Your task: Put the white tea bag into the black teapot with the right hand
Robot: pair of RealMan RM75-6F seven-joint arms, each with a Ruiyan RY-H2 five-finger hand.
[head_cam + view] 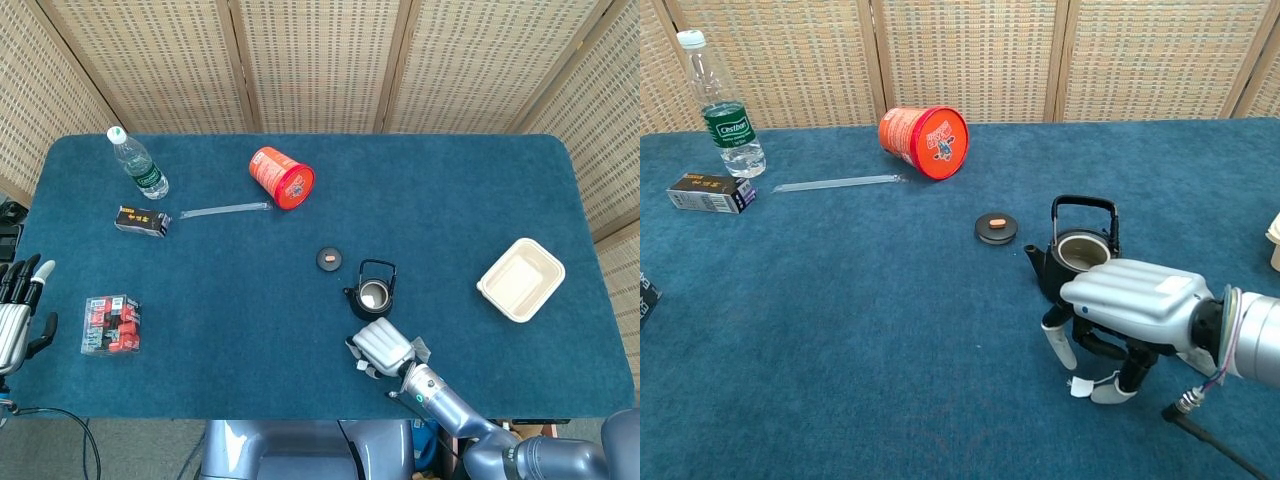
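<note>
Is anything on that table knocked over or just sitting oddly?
Yes: the orange canister at the back lies on its side. The black teapot stands open, its lid set apart on the cloth. Nothing looks spilled.

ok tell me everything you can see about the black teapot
The black teapot is small, round and dark, metal or cast iron by its look, with a thin hoop handle standing upright and a short spout toward the left of the chest view. It stands upright on the blue table with its mouth open; its lid lies apart. The right hand hangs just in front; contact is unclear.
</note>
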